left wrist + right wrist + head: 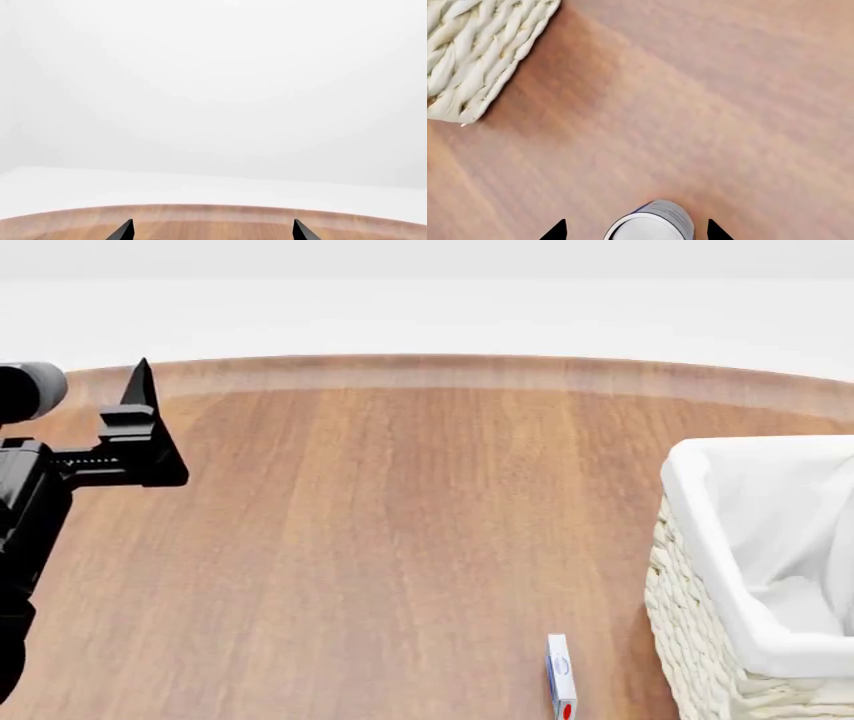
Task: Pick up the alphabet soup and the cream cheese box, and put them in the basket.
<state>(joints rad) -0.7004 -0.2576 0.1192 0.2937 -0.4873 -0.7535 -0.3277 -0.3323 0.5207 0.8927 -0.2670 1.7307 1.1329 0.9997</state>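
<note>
Now closing in on the soup can.
Right fingers spread around it, unclosed; next, lower and squeeze. Left fingers spread, idle.

No readable text; the cream cheese box shows only blurred marks.

Wooden table: reddish-brown top, grain running away from the head camera, far edge curved with a paler band along it. Same curved edge shows in the left wrist view, and a blurred stretch of the top in the right wrist view. Beyond the table, a plain white floor meets a featureless pale backdrop.
</note>
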